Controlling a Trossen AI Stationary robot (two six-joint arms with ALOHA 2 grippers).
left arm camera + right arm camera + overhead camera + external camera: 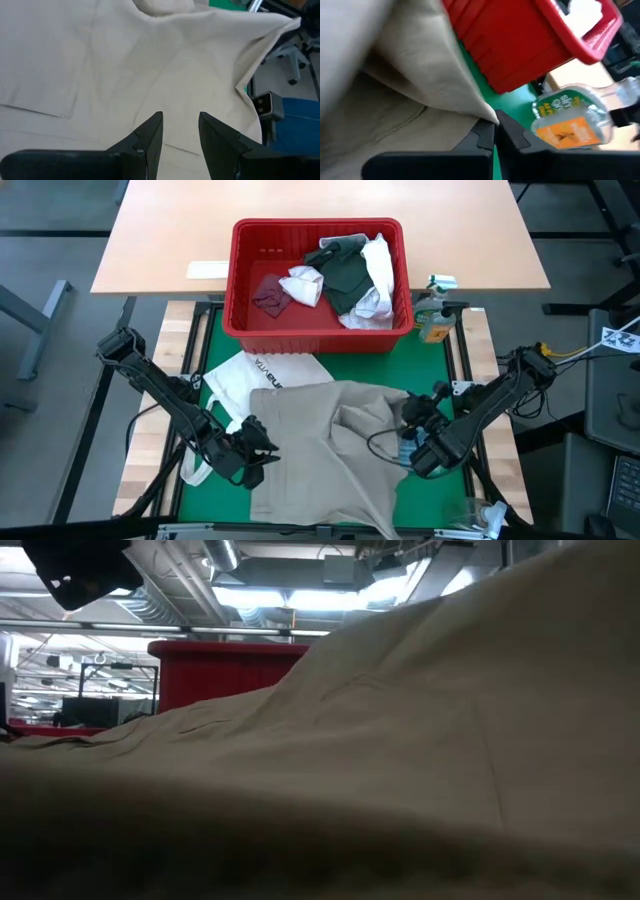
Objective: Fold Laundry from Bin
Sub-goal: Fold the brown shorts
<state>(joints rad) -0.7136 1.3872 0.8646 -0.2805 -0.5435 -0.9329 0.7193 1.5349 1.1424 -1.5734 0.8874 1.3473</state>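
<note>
Two pincers worked the soft, creased tan shirt (pixel 320 445) before the red slotted plastic bin (pixel 318 330): my right pincer (pixel 495 131) pinched its folded edge, my left pincer (pixel 180 132) hovered spread over it.

Dark jointed arms, black cables, tapered fingers (pixel 150 135)

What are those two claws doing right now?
Left gripper: open, above the tan shirt, holding nothing.
Right gripper: closed, pinching the tan shirt's edge.

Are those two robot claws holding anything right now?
The right gripper pinches the tan cloth shirt at its right edge fold. The left gripper holds nothing.
</note>
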